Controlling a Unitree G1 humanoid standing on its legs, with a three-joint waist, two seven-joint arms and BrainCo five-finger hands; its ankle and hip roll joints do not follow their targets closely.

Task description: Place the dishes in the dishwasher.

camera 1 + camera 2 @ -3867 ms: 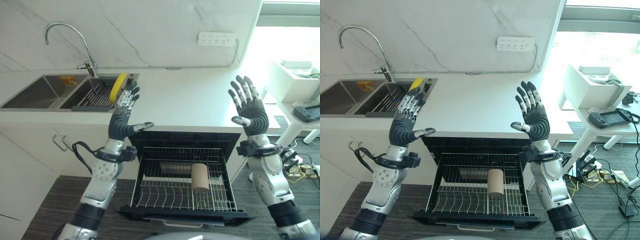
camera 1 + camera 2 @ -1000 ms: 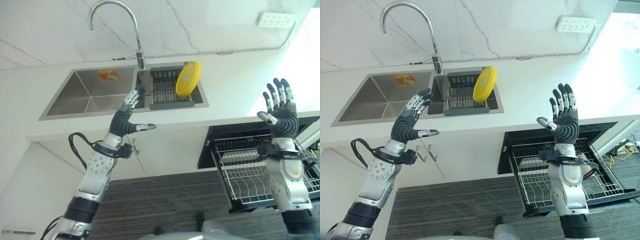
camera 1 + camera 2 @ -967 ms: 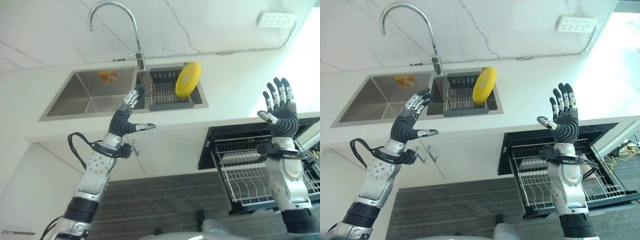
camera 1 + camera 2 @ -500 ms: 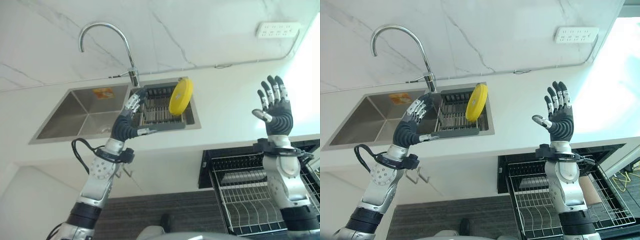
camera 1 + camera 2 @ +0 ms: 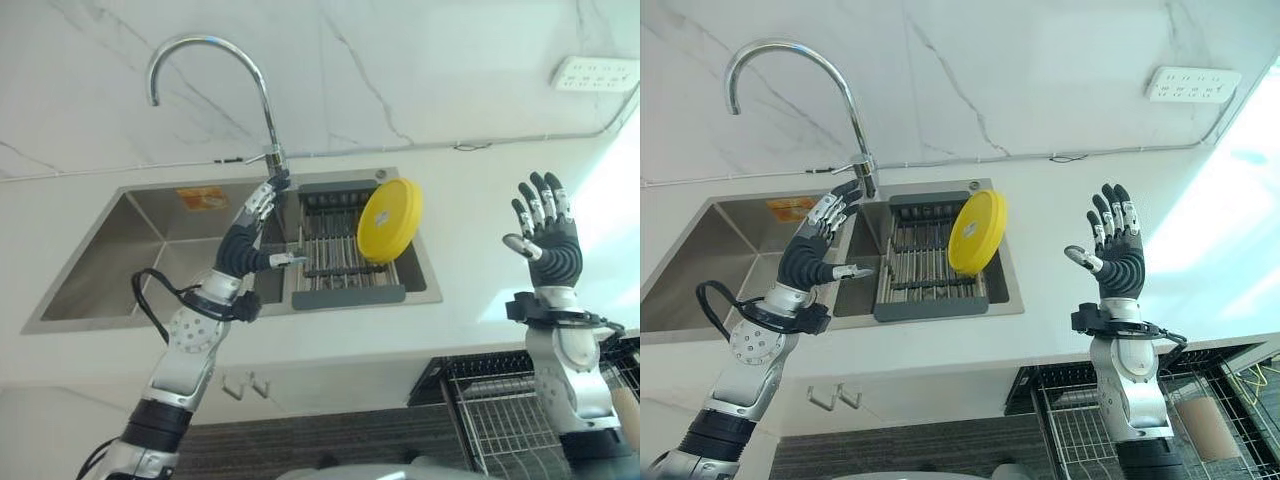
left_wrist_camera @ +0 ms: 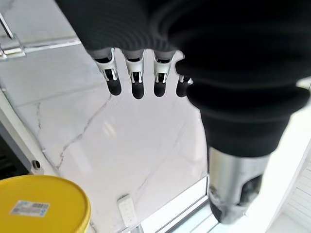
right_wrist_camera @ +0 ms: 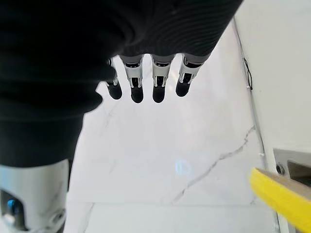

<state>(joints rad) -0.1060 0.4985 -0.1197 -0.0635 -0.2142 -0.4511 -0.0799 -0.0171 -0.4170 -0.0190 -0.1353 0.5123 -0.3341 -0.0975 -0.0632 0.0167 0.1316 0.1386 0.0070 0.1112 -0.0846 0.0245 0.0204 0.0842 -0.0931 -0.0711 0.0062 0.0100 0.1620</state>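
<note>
A yellow plate [image 5: 390,220] stands on edge in the dark dish rack [image 5: 345,262] inside the right sink basin. It also appears in the left wrist view as a yellow plate [image 6: 43,204] and in the right wrist view as a yellow rim [image 7: 282,199]. My left hand [image 5: 247,245] is raised over the sink, left of the plate and apart from it, fingers [image 6: 138,82] straight. My right hand [image 5: 550,240] is held up open over the counter to the plate's right, empty, fingers [image 7: 146,87] straight. The open dishwasher's wire rack [image 5: 1080,430] sits at the lower right, with a brown cup [image 5: 1205,425] in it.
A tall curved tap [image 5: 205,50] rises behind the sink, close to my left fingers. The left basin [image 5: 130,250] has a steel floor. A white wall socket [image 5: 1192,83] sits at the back right. Cabinet handles [image 5: 835,398] hang below the counter edge.
The camera has moved closer to the sink, so the dishwasher has slid to the lower right. My left hand has moved over the sink near the tap. Both hands stay open.
</note>
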